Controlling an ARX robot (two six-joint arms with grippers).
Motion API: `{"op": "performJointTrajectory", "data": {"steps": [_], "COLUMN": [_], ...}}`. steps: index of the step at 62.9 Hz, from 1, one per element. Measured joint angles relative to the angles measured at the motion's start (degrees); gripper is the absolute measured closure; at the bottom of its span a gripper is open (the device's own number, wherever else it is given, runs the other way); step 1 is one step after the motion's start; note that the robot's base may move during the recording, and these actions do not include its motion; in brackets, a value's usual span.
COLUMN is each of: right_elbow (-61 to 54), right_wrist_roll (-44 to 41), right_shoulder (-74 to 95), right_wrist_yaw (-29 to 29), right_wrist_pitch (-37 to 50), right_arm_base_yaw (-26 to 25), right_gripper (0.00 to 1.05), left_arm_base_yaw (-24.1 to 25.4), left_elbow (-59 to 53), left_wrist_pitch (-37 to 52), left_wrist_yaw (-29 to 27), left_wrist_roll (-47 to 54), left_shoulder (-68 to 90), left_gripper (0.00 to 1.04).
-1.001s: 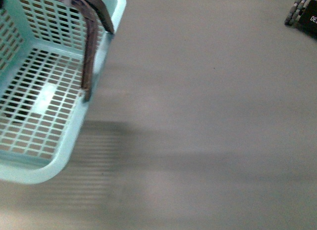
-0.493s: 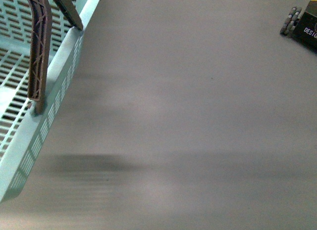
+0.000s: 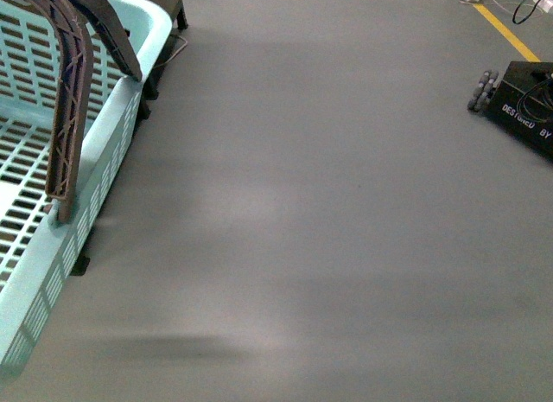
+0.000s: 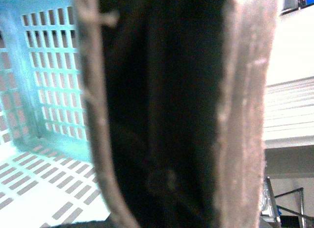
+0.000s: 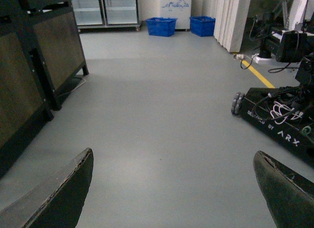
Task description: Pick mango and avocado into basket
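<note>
Right fingers point(image 5: 64, 198) spread, empty; left fingers: can't tell, handle point(image 4: 245, 115) fills lens. No fruit near basket point(image 3: 104, 151); I risk swinging it.

Turquoise slotted basket point(image 3: 154, 41) at left; brown handles point(image 3: 71, 117) upright.

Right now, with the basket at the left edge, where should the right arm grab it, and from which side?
Probably grip the brown handle, where its ribbed bar stands clear above the basket rim. Come from the open floor side, jaws across the bar; the slotted wall offers no hold.
</note>
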Motion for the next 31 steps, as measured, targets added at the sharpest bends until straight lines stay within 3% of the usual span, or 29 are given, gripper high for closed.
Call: {"op": "performJointTrajectory", "data": {"steps": [31], "right_elbow": [0.0], "right_wrist_roll": [-0.02], "right_shoulder": [0.0], "right_wrist_yaw": [0.0], "right_wrist_pitch": [0.0], "right_arm_base_yaw": [0.0], "right_gripper": [0.09], "left_arm_base_yaw": [0.0], "left_elbow": [0.0], "left_wrist_pitch": [0.0], "left_wrist_yaw": [-0.09], "left_wrist_roll": [-0.02], "left_shoulder": [0.0], "left_gripper": [0.92]}}
